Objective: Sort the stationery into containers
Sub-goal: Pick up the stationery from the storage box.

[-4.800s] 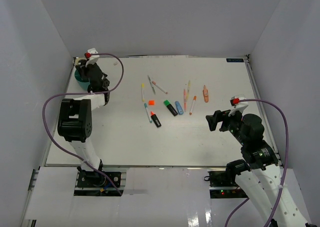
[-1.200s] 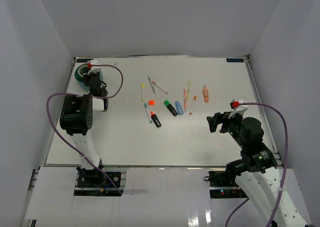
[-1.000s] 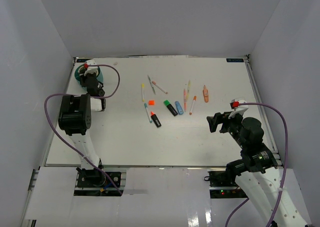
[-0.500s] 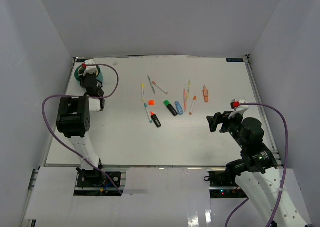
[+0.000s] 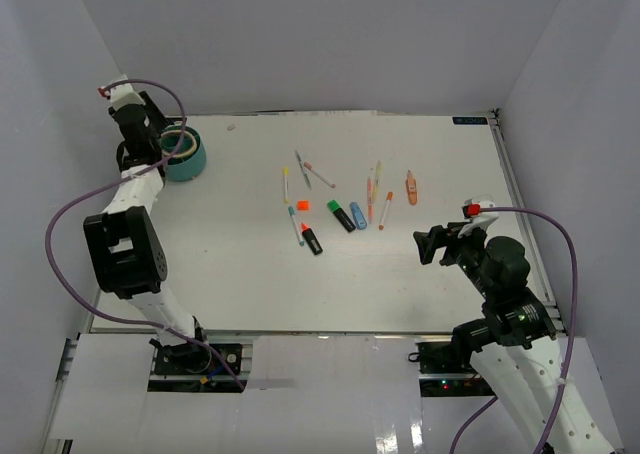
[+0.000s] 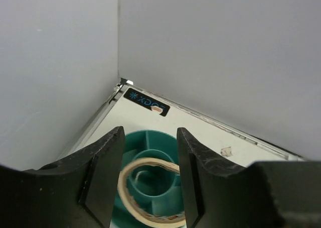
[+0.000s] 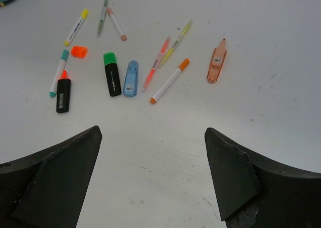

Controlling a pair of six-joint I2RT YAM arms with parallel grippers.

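Observation:
The teal container (image 5: 185,156) stands in the far left corner, and a tan ring (image 6: 145,162) lies across its inner dividers (image 6: 150,137). My left gripper (image 6: 149,132) hovers above it, open, fingers clear of the ring; from above it (image 5: 157,146) sits just left of the container. Loose stationery lies mid-table: a green highlighter (image 7: 112,73), a blue highlighter (image 7: 130,78), an orange-black highlighter (image 7: 63,93), an orange cap (image 7: 79,51), a peach piece (image 7: 216,62) and several thin pens (image 5: 375,194). My right gripper (image 7: 153,132) hangs open and empty on the near side of them (image 5: 428,244).
White walls close the table in on the left, back and right. A dark label (image 6: 145,101) and a scrap of tape (image 6: 225,150) sit by the back edge behind the container. Another label (image 5: 470,121) marks the far right corner.
The left arm has swung up and left off the container, its jaws have opened, and the tan ring now rests in the uncovered container. The right arm has not moved.

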